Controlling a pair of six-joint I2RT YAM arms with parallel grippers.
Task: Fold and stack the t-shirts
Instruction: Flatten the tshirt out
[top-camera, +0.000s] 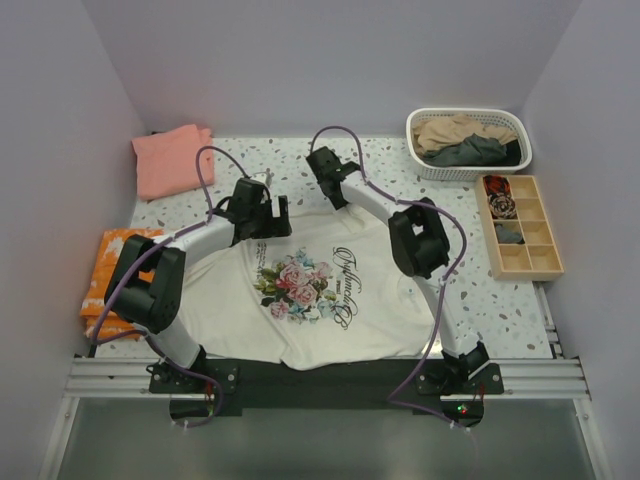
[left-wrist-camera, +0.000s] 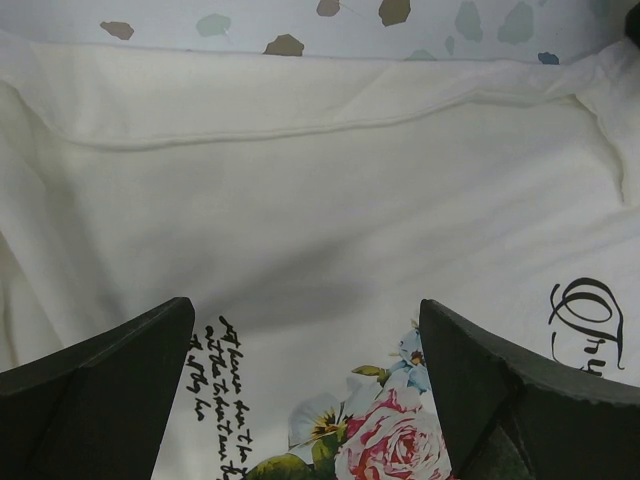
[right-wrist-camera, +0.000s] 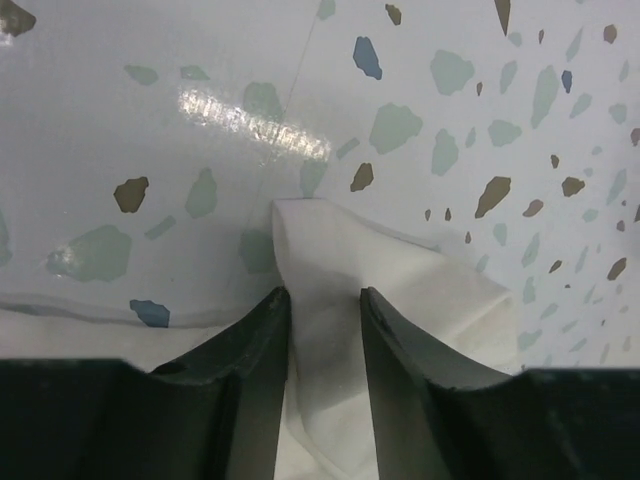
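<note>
The cream t-shirt with a pink-rose print and black script lies spread flat between the arms. My left gripper hovers over its upper left part, jaws wide open and empty; the left wrist view shows the print between the fingers. My right gripper is at the shirt's far edge. Its jaws stand a narrow gap apart, with a white corner of the shirt lying between the fingers. A folded salmon-pink t-shirt lies at the back left. Tan and dark grey shirts fill a basket.
The white basket stands at the back right. A wooden divided tray sits at the right. An orange folded cloth lies at the left edge. The speckled table shows around the shirt.
</note>
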